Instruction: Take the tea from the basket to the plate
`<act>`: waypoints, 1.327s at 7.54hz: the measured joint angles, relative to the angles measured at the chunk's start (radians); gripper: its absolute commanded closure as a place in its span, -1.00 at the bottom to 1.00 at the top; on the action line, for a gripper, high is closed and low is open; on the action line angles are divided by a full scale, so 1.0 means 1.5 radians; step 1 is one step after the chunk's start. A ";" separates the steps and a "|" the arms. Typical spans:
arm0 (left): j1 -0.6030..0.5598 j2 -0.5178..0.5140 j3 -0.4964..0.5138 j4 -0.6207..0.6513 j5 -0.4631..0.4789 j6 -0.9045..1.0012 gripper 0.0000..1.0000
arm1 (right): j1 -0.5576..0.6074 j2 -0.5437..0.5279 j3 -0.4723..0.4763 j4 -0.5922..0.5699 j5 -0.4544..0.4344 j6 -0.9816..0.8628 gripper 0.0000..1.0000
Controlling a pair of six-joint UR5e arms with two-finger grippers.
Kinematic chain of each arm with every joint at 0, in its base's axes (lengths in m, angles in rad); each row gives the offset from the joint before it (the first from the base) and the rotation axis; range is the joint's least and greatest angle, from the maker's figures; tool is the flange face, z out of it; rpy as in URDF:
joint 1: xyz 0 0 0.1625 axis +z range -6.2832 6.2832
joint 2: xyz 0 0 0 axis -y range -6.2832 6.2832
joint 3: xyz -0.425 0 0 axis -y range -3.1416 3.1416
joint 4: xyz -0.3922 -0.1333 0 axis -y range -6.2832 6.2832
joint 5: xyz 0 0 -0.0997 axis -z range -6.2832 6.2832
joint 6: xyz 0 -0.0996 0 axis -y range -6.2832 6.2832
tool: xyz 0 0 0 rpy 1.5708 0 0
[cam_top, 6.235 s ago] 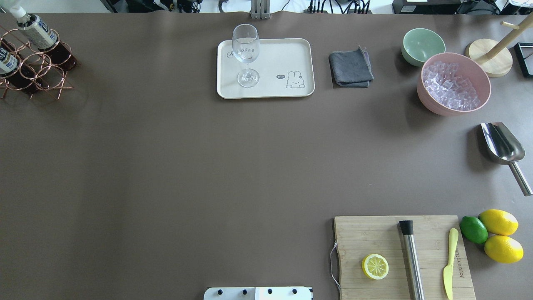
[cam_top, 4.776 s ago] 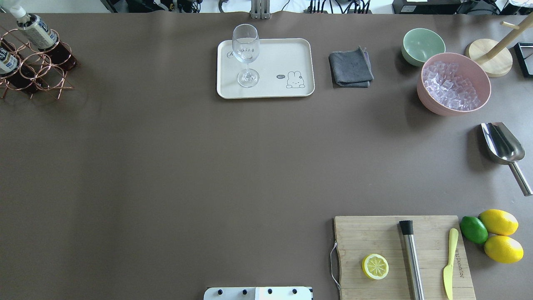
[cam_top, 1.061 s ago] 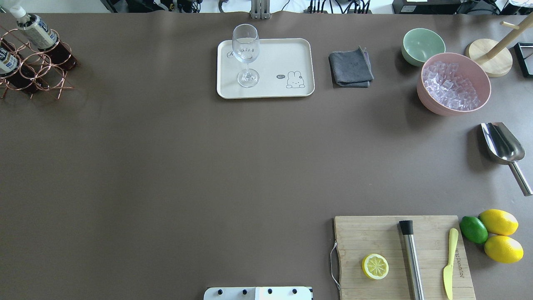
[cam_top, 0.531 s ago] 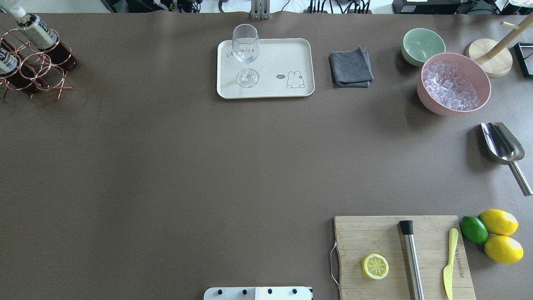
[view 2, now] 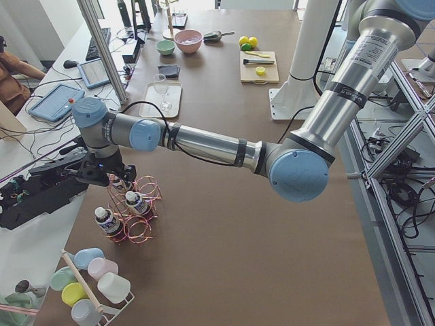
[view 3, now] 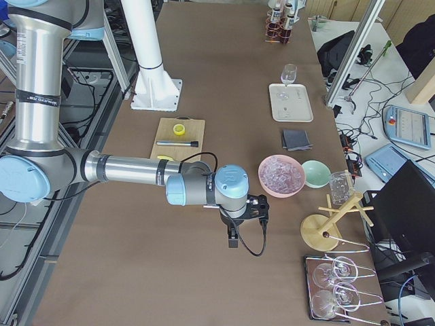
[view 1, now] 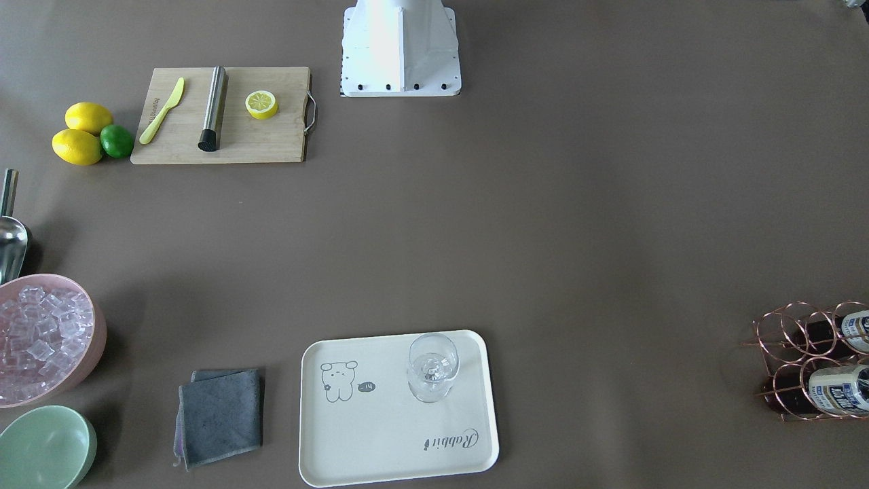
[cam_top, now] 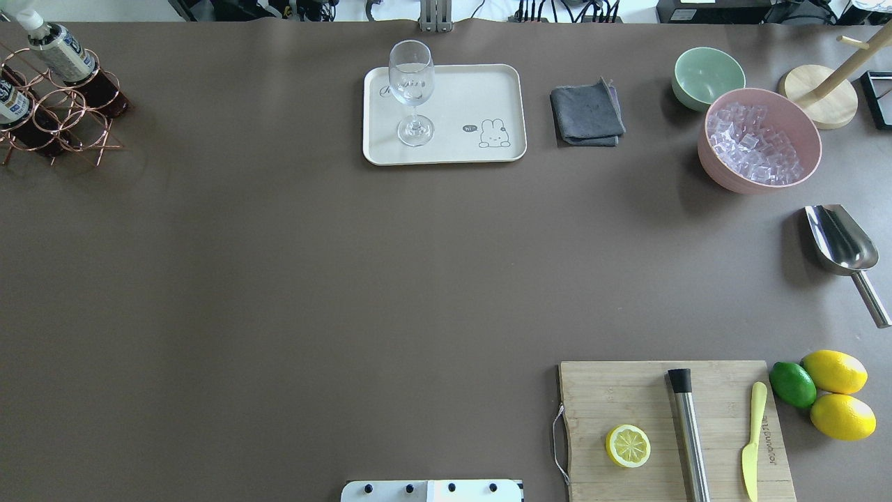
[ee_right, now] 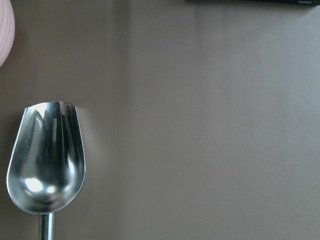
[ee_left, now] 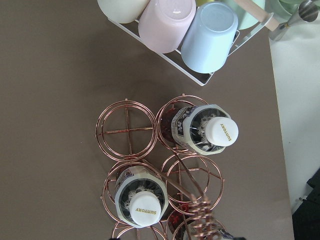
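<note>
Front view: basket (view 1: pixel 791 339) sits at the right edge and is cut off by the frame. We see only two tea bottles (view 1: pixel 838 390) there, both partly. Plate (view 1: pixel 380 441) is bottom centre with just a glass (view 1: pixel 433 367) standing on it. Arms are out of frame.

Overhead: basket is in the upper left corner, also clipped, with two bottles visible. Plate is top centre, well apart from the basket. Arms are out of frame.

Left side view: only here do we get all three bottles, with dark brown liquid, white caps and pale labels, upright in the cells. Left gripper (view 2: pixel 102 173) is at the basket's upper-left end, right by one bottle. We cannot tell contact or finger spacing.

Right side view: right gripper (view 3: pixel 233 234) points down at the table, lower middle, near the pink bowl (view 3: pixel 281 175). We cannot tell if it is apart or together. Basket is tiny at the top.

Left wrist: looks straight down on the basket. Two caps read "SUNTORY". The third bottle is cut off at the bottom edge under the coiled handle (ee_left: pixel 200 207). Upper-left cell is empty. Fingers are out of frame.

Right wrist: steel scoop (ee_right: pixel 45 155) is lower left, handle cut off. Fingers are out of frame.
</note>
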 measured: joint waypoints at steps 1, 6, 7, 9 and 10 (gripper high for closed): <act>0.000 0.000 0.001 -0.003 0.000 0.000 -0.49 | 0.000 0.000 0.000 0.000 0.000 0.000 -1.00; 0.006 -0.001 0.014 -0.023 0.000 -0.006 -0.46 | 0.000 0.000 -0.001 0.000 0.000 0.000 -1.00; 0.007 -0.001 0.017 -0.034 0.000 -0.017 -0.13 | 0.000 0.000 -0.001 0.000 0.000 0.000 -1.00; 0.008 -0.002 0.022 -0.048 0.001 -0.032 0.67 | 0.000 0.000 -0.002 0.000 0.000 0.000 -1.00; 0.009 -0.003 0.023 -0.049 0.001 -0.034 1.00 | 0.000 0.000 -0.001 0.000 0.000 0.000 -1.00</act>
